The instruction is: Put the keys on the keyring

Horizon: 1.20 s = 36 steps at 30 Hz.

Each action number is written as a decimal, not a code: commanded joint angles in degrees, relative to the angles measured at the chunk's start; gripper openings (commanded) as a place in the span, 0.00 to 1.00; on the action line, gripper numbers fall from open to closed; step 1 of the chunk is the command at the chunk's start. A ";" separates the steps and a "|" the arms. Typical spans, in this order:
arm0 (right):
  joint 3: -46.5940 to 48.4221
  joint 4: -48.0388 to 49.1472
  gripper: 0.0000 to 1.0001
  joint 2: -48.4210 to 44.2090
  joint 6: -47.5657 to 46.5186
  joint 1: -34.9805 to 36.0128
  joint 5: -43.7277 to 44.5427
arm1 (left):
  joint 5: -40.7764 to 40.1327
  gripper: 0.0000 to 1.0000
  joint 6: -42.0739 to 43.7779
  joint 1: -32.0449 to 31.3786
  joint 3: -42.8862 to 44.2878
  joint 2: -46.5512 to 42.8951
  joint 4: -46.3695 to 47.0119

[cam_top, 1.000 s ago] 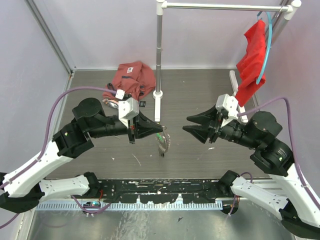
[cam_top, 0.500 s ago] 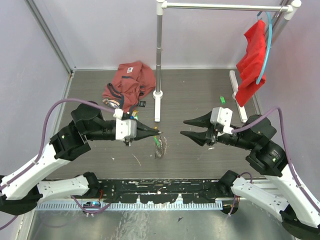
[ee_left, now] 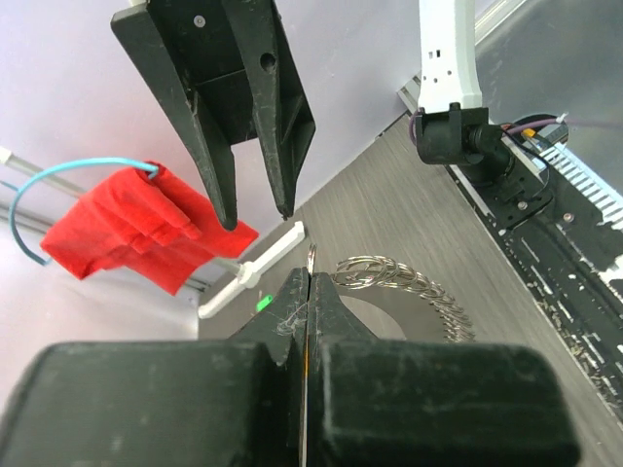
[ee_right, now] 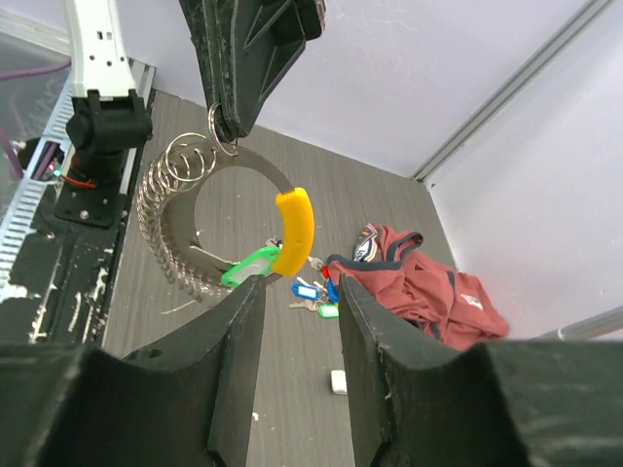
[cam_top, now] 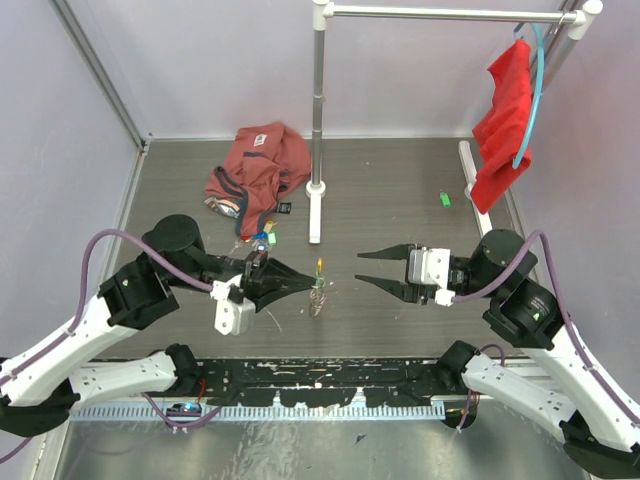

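Note:
My left gripper [cam_top: 303, 283] is shut on the keyring [cam_top: 318, 295] and holds it above the table centre. In the right wrist view the keyring [ee_right: 190, 209] is a thin metal band strung with several small silvery rings, with a curved yellow-orange tag [ee_right: 294, 230] and a green-tagged key [ee_right: 248, 267] by it. In the left wrist view the rings [ee_left: 399, 282] trail right of my closed fingertips. My right gripper [cam_top: 362, 267] is open and empty, facing the keyring from the right, a short gap away. Loose keys with blue and green tags [ee_right: 313, 297] lie on the table, also in the top view [cam_top: 262, 238].
A red-brown garment [cam_top: 258, 165] lies at the back left. A clothes-rack pole on a white base [cam_top: 316, 190] stands behind the keyring. A red cloth [cam_top: 508, 115] hangs from the rack at right. A small green item [cam_top: 444, 200] lies at right.
Both arms have lowered and come nearer the table's front. My left gripper carried the keyring forward and rolled; my right gripper dropped to the keyring's level, still open.

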 commanded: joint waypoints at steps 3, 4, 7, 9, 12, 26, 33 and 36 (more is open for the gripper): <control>-0.13 2.33 0.40 -1.15 -7.48 0.06 -2.78 | 4.50 0.00 8.12 -0.09 -2.31 -1.29 4.76; -0.23 2.60 0.40 -1.24 -7.77 0.10 -3.18 | 4.75 0.00 8.00 -0.04 -2.60 -1.45 5.33; -0.48 3.22 0.39 -1.56 -8.69 0.03 -4.26 | 5.33 0.00 7.80 -0.10 -3.07 -1.53 6.36; -0.59 3.67 0.37 -1.60 -9.24 0.10 -4.26 | 5.66 0.00 7.14 -0.04 -3.60 -1.71 7.87; -0.96 6.40 0.36 -1.73 -7.91 0.13 -4.79 | 5.24 0.00 4.54 -0.03 -4.90 -2.14 11.84; -4.74 24.57 0.33 -2.58 6.74 0.50 -5.13 | 1.33 0.00 -12.73 -0.08 -13.43 -4.46 35.31; -6.87 33.12 0.34 -2.27 12.35 1.92 -6.28 | -1.07 0.00 -21.96 -0.08 -18.08 -4.59 49.78; -7.47 35.93 0.34 -1.68 14.12 2.84 -6.55 | -1.63 0.00 -25.34 -0.06 -19.43 -4.18 54.44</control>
